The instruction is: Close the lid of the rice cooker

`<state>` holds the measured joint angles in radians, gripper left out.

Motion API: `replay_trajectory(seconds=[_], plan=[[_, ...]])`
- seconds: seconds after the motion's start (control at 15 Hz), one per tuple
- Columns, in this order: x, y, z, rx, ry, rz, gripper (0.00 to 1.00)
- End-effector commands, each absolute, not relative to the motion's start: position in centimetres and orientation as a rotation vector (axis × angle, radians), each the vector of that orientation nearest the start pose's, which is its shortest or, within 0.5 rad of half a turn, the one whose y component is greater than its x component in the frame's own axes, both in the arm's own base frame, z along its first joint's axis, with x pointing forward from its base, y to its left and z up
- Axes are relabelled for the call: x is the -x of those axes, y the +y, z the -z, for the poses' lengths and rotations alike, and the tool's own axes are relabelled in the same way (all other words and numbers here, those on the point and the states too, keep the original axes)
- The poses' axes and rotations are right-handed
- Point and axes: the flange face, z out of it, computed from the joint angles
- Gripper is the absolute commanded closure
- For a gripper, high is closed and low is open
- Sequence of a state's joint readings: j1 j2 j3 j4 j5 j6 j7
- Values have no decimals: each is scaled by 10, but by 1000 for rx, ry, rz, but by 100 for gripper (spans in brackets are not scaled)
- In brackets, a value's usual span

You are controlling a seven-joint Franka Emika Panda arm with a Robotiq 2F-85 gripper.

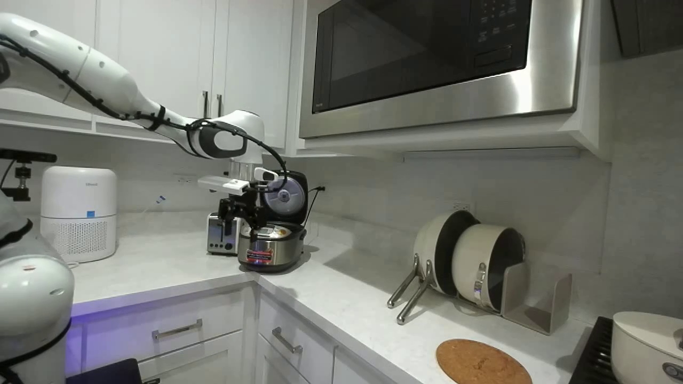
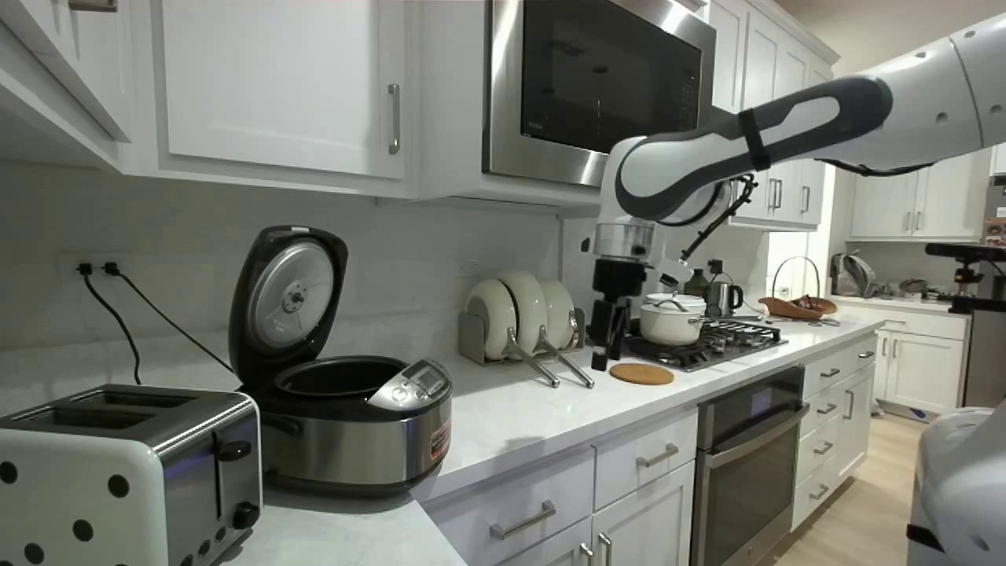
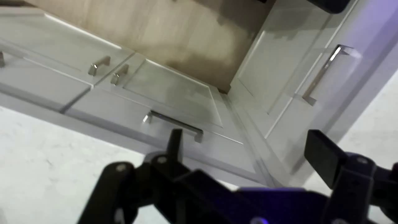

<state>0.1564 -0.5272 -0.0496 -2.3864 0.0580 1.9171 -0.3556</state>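
Note:
The rice cooker (image 1: pixel 277 253) stands at the counter's corner. It also shows in an exterior view (image 2: pixel 346 444), its pot opening uncovered. Its black lid (image 2: pixel 289 303) stands raised and tilted a little back, the round silver inner plate facing out. The lid also shows in an exterior view (image 1: pixel 287 197), partly hidden by the arm. My gripper (image 2: pixel 607 350) points down, apart from the cooker and lid. In the wrist view my gripper (image 3: pixel 245 137) is open, its fingers wide apart with nothing between them. Cooker and lid are out of the wrist view.
A toaster (image 2: pixel 86 472) stands beside the cooker. Cords (image 2: pixel 169 318) run to the wall behind the lid. Pans in a rack (image 1: pixel 480 261), a cork mat (image 1: pixel 483 362) and a stove (image 2: pixel 707 342) lie along the counter. A microwave (image 1: pixel 427 58) hangs above.

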Motion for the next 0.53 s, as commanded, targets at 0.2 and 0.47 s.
replay_trajectory(seconds=[0.2,0.47], plan=[[-390,130,-613,2779,-1070,378,0],[-381,172,-665,2619,-1225,567,0]])
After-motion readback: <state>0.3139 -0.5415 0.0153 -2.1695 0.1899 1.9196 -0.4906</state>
